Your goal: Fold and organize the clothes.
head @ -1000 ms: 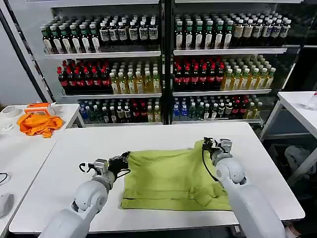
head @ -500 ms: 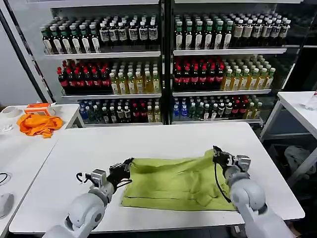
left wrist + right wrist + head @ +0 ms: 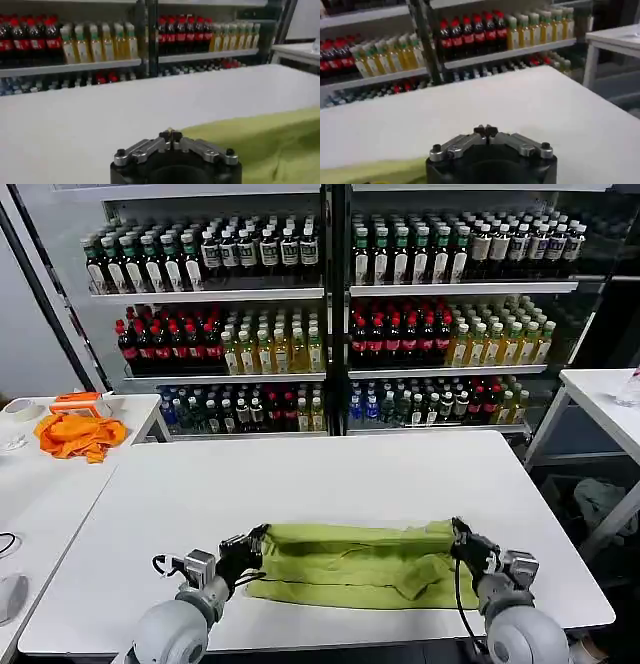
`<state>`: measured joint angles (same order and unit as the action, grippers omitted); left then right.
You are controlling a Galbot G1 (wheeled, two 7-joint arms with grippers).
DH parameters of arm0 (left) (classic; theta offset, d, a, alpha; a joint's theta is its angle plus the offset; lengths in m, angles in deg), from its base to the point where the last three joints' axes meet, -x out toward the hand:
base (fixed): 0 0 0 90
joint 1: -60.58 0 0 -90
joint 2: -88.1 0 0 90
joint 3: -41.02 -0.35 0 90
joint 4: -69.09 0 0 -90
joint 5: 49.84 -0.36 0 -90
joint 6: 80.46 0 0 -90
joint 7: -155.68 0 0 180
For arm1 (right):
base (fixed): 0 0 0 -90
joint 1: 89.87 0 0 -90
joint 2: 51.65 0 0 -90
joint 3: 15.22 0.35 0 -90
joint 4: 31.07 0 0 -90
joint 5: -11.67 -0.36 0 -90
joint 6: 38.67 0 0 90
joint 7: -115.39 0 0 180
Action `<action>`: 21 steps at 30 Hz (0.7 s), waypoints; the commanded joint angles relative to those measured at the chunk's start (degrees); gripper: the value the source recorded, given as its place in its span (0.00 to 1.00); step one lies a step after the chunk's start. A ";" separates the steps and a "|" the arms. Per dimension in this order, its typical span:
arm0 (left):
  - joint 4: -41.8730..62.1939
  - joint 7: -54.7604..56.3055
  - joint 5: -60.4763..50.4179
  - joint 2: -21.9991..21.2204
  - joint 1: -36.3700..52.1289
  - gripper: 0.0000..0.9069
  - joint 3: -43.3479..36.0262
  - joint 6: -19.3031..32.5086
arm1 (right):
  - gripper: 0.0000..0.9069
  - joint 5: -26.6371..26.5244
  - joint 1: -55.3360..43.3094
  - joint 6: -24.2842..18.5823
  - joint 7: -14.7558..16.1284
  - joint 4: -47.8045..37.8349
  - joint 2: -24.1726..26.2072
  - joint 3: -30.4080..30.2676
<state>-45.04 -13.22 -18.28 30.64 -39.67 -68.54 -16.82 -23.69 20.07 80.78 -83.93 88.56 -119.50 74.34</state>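
Observation:
The lime yellow-green T-shirt (image 3: 350, 566) lies on the white table (image 3: 300, 474) near its front edge, gathered into a low band with its far edge drawn over the near part. My left gripper (image 3: 258, 536) is at the band's left end, shut on the far left corner; a sliver of green cloth shows between its tips (image 3: 170, 134), and the shirt (image 3: 260, 142) spreads beside it. My right gripper (image 3: 458, 534) is shut at the right end, holding the far right corner. Its closed tips (image 3: 485, 131) sit above the cloth (image 3: 370, 172).
Shelves of bottled drinks (image 3: 330, 314) fill the wall behind the table. An orange cloth (image 3: 78, 434) lies on a side table at the left. Another white table (image 3: 600, 399) stands at the right. The far half of the work table is bare.
Both grippers have drawn back toward the table's front edge, pulling the shirt's far edge with them. The shirt has gone from a wide spread to a narrow band.

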 commanded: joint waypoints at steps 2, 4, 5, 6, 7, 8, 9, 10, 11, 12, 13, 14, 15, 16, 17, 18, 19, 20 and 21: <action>0.72 -0.34 -5.95 -1.06 -2.18 0.90 -0.78 0.58 | 1.00 3.56 4.49 0.50 0.61 0.32 -2.56 0.45; 0.86 -0.42 -6.80 -1.53 -2.44 1.00 -0.99 0.75 | 1.00 4.72 4.56 0.40 0.96 0.46 -3.02 -0.11; 0.86 -0.45 -7.02 -1.66 -2.56 1.00 -1.01 0.82 | 1.00 5.31 4.68 0.25 1.07 0.66 -3.14 -0.18; 0.81 -0.40 -7.15 -1.79 -2.63 1.00 -1.05 0.90 | 1.00 5.53 4.86 0.15 1.08 0.92 -3.16 -0.20; 0.67 -0.27 -7.27 -2.08 -3.06 1.00 -1.01 0.98 | 1.00 5.79 5.29 -0.04 1.12 1.56 -3.26 -0.13; 0.31 -0.17 -7.34 -2.28 -3.35 1.00 -0.93 1.07 | 1.00 5.84 5.61 -0.05 1.12 1.86 -3.25 0.00; 0.06 0.12 -7.38 -2.40 -3.63 1.00 -0.88 1.12 | 1.00 5.92 6.01 -0.15 1.13 2.33 -3.26 0.26; -0.88 0.65 -7.35 -2.86 -4.19 1.00 -0.71 1.27 | 1.00 6.13 6.71 -0.26 1.22 2.94 -3.25 0.61; -1.46 1.41 -7.33 -3.44 -4.87 1.00 -0.53 1.41 | 1.00 6.35 7.00 -0.35 1.31 3.38 -3.26 0.79; -1.80 1.97 -7.33 -4.01 -5.17 1.00 -0.46 1.61 | 1.00 6.67 7.44 -0.51 1.44 3.70 -3.28 1.10; -2.41 3.05 -7.32 -5.04 -5.72 1.00 -0.43 1.93 | 1.00 6.99 7.97 -0.72 1.60 4.21 -3.30 1.38; -2.49 3.73 -7.27 -5.98 -6.09 1.00 -0.40 2.11 | 1.00 7.21 8.32 -0.80 1.65 4.55 -3.34 1.56; -2.50 4.21 -7.17 -6.76 -6.21 1.00 -0.39 2.12 | 1.00 7.24 8.50 -0.82 1.65 4.70 -3.37 1.63; -2.41 4.93 -6.86 -8.23 -6.43 1.00 -0.40 2.08 | 1.00 7.30 8.75 -0.85 1.66 5.01 -3.54 1.78; -2.11 5.37 -6.69 -9.55 -6.53 1.00 -0.47 1.96 | 1.00 7.39 8.96 -0.85 1.66 5.23 -3.66 1.87; -2.05 5.74 -6.66 -10.20 -6.55 1.00 -0.54 1.95 | 1.00 7.46 9.06 -0.85 1.67 5.32 -3.76 1.91; -0.97 6.37 -7.01 -11.74 -6.45 1.00 -0.72 1.97 | 1.00 7.64 9.28 -0.89 1.67 5.45 -3.89 1.95; -0.02 6.76 -7.50 -12.48 -6.28 1.00 -0.90 2.03 | 1.00 7.73 9.41 -0.92 1.67 5.53 -4.00 2.01; 0.67 7.08 -7.92 -13.21 -6.15 1.00 -1.00 2.15 | 1.00 7.77 9.52 -0.97 1.68 5.55 -4.06 2.04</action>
<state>-46.02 -10.09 -24.26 25.07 -44.56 -69.14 -15.06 -17.25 27.46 79.98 -82.46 92.58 -122.98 75.91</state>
